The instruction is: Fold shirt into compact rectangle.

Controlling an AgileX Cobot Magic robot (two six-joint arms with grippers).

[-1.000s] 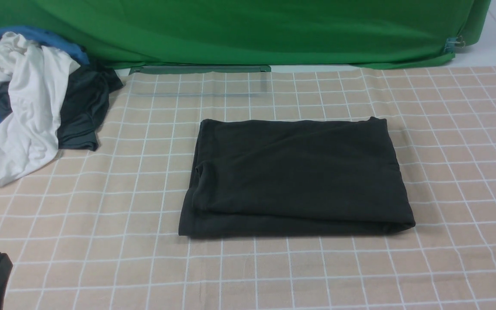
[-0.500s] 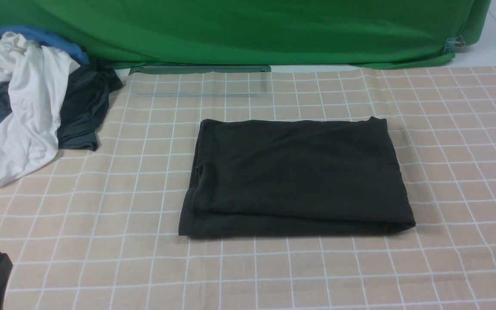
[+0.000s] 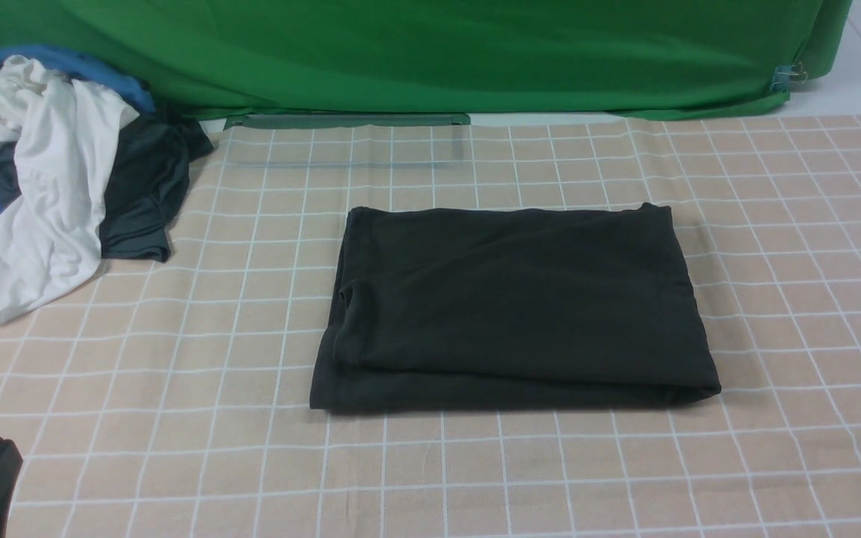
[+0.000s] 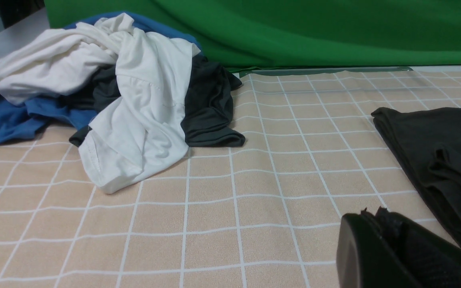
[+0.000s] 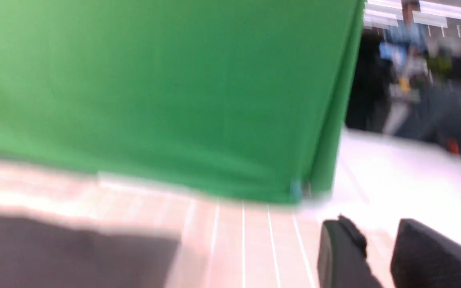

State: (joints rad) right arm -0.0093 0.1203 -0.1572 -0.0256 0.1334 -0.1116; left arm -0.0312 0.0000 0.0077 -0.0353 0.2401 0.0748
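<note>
A: Where's the shirt (image 3: 513,306)?
B: Folded flat on the checked cloth (image 3: 774,299), ahead of the left gripper (image 4: 378,236), to its right. That gripper's closed, empty.
A: The right gripper (image 5: 378,256)?
B: Parted a little, holding nothing, shirt off to its left.

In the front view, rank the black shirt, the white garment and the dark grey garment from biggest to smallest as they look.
1. black shirt
2. white garment
3. dark grey garment, partly hidden under the white one, so its real size is unsure
</note>
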